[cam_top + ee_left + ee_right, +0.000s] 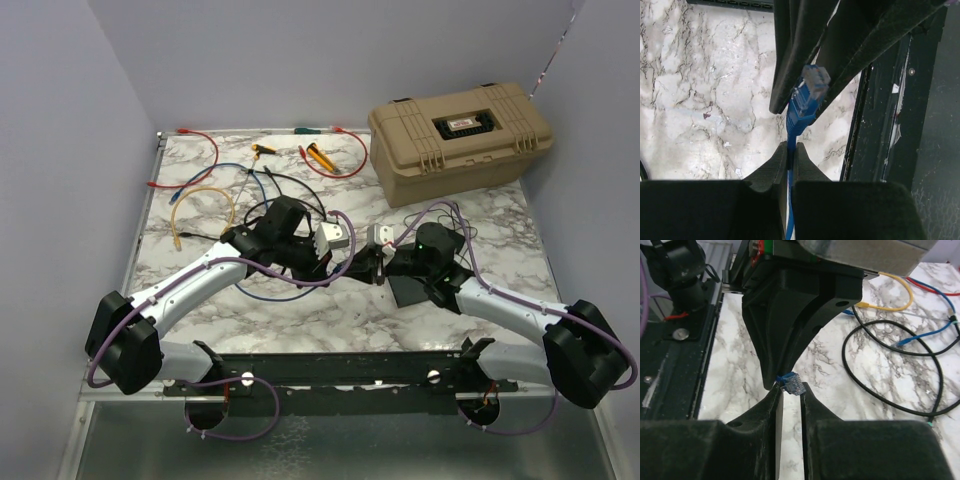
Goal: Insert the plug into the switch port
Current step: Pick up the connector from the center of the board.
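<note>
a: holding the blue cable (pixel 796 117) tight in the left gripper (pixel 788 150), just behind the plug (pixel 814 82), in the air above the table (pixel 330 312).
b: and with the right gripper (pixel 790 391)?
a: almost closed around the plug head, only a narrow gap. cannot tell if really pinching it.
b: where to look for the switch (pixel 410 290)?
a: probably flat on the table under the right arm (pixel 505 300), apart from the plug. cannot see its ports.
b: what to fear from here?
a: twisting the plug by gripping it off-centre. then arriving at the port with a wrong angle, jamming, maybe bending the cable.
</note>
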Robot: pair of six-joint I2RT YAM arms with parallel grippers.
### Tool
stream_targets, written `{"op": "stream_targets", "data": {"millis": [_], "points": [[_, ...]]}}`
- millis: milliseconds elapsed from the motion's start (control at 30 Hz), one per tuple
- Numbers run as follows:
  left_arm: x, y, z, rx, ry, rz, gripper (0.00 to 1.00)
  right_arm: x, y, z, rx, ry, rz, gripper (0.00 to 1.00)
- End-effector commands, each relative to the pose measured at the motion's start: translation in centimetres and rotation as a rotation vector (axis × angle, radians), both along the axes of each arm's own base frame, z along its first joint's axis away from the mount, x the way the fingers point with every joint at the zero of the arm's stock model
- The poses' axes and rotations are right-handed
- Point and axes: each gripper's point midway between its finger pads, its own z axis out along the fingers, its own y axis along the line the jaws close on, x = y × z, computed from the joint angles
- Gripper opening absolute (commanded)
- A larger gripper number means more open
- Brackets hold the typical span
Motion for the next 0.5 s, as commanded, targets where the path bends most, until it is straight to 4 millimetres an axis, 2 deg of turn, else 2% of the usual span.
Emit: {"op": "stream_targets", "data": {"millis": [0,133,267,400,467], "points": [[-0.8,-0.2,0.1,-0.018,0.006,-0.042,0.03,-0.4,0.4,0.8,0.017,-0.001,0.034,0.13],[-0.8,-0.2,0.0,-0.014,0.004,-0.04,0.03,-0.7,0.4,0.9,0.028,0.009,0.041,0.01],[-0.5,-0.1,0.2,-0.01,-0.012,-0.027,0.08,-0.6,0.4,0.7,0.031,0.038,0.028,0.01],[0.7,0.0,0.9,-0.014,-0.071,0.032,0.32,-0.3,0.3,0.8,0.054,0.095,-0.018,0.01],[1.9,0.3,1.6,-0.019,-0.133,0.099,0.48,0.2,0.1,0.8,0.071,0.136,-0.068,0.01]]}}
